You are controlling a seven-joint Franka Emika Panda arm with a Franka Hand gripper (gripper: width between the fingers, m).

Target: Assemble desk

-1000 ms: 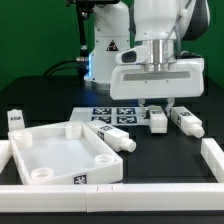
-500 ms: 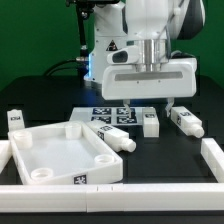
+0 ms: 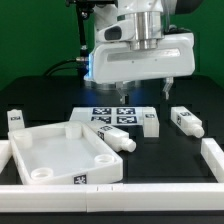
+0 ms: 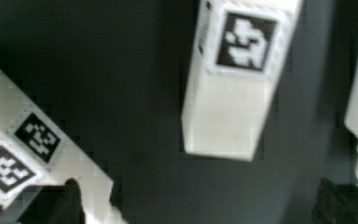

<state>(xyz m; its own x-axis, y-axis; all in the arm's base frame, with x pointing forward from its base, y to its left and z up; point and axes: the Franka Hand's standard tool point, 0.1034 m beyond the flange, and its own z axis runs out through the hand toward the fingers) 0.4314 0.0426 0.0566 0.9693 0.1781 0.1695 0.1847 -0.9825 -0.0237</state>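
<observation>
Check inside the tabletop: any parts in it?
Nothing loose shows inside the tabletop, only its round corner sockets. The near rim hides a strip of the floor.

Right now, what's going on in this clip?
The robot arm's two-finger gripper hangs open and empty above a short blocky white plastic leg resting on the black table by the marker board. The large white rimmed tabletop shows no legs in its sockets. Other tagged legs lie loose: one beside it, one toward the exterior view's right, one at its far left.
</observation>
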